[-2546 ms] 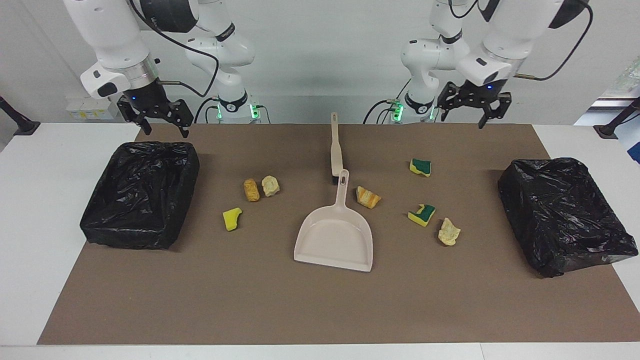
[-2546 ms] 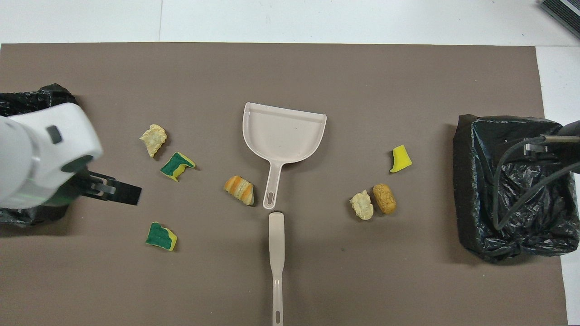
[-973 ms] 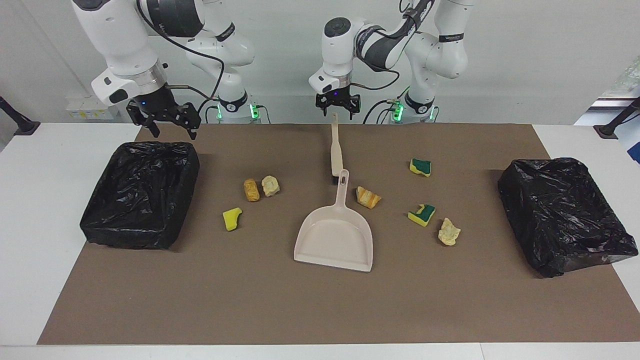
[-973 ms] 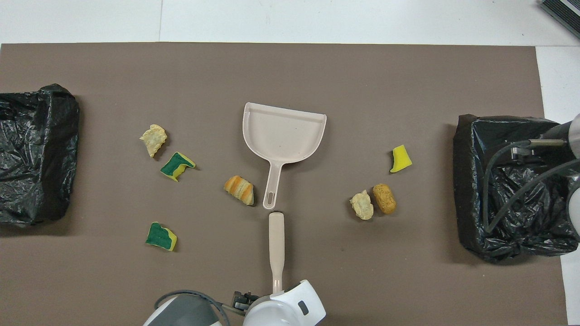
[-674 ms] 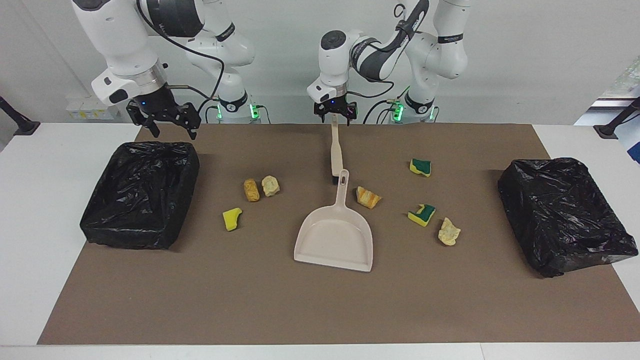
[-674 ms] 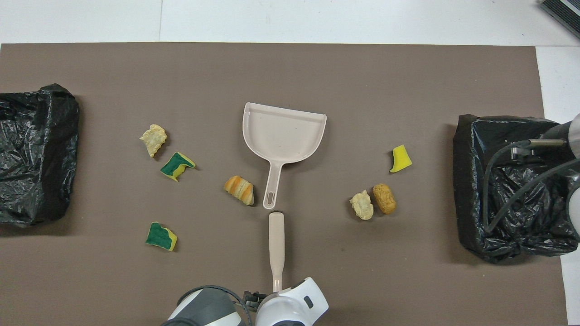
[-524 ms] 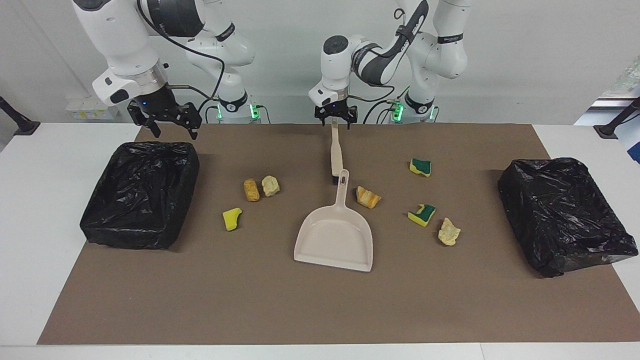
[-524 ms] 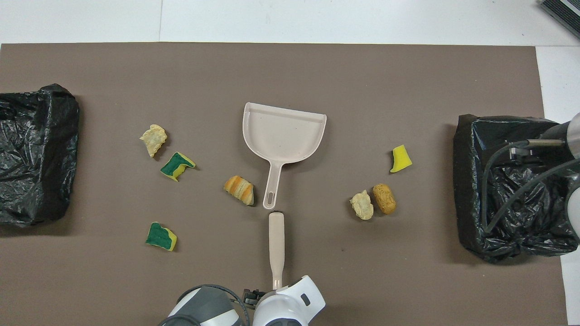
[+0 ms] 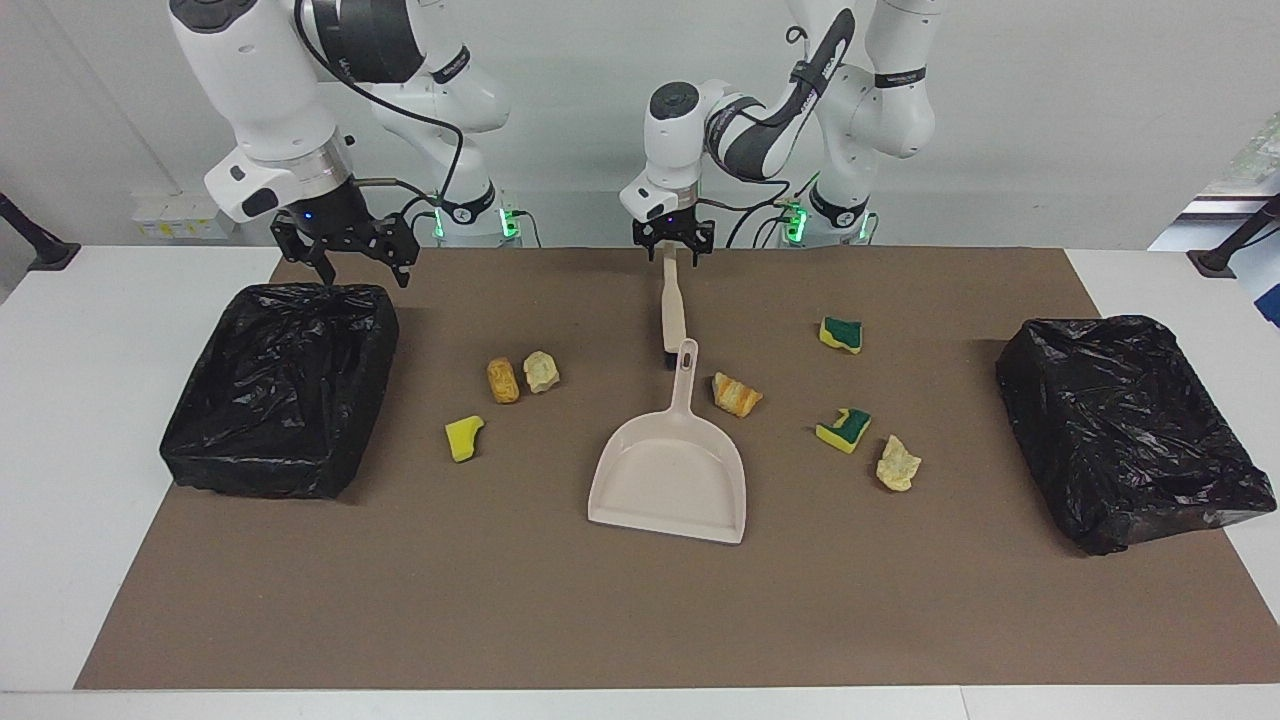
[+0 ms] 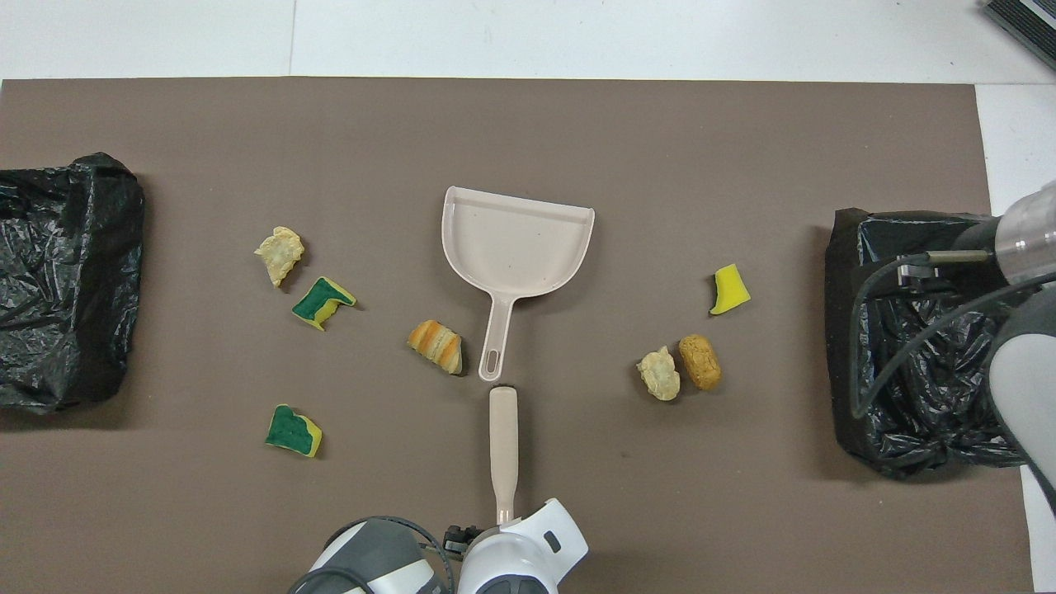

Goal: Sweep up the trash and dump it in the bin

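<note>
Facing view: left gripper (image 9: 674, 253) straddles the brush (image 9: 672, 305) handle tip, grip unconfirmed, so it should seat squarely before lifting; right gripper (image 9: 359, 262), spread, hangs over the bin (image 9: 280, 385); overhead view: trash (image 10: 435, 346) lies scattered around the dustpan (image 10: 516, 247).

facing camera high across, overhead steeply down, both share mat (image 9: 640, 600)

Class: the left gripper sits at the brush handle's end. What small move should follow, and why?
Probably finish closing the left gripper on the brush handle and lift it: the brush lies flat on the mat, and the trash lies unswept beside the dustpan.
</note>
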Controlling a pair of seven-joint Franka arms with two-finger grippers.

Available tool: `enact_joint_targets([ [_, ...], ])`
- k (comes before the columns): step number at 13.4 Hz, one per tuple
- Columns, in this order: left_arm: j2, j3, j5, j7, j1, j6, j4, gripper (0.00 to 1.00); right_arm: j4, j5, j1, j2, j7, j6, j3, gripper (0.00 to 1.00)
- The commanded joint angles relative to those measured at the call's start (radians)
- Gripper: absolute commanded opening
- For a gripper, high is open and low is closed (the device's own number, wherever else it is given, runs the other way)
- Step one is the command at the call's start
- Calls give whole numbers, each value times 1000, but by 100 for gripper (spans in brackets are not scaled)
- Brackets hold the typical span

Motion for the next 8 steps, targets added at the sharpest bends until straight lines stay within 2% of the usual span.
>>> enact_joint_targets([
  [1,-13,11,-9,-35,-22,5,-9,1,6,13,-5,43,-14,39,32,100],
  [4,-30,13,-9,-58,-20,-33,-4,0,44,6,34,120,-8,53,49,100],
  [7,-91,22,-9,-89,9,-242,71,0,135,7,96,243,103,77,49,100],
  [8,-111,22,-9,-84,64,-306,91,0,140,6,128,269,143,106,49,100],
])
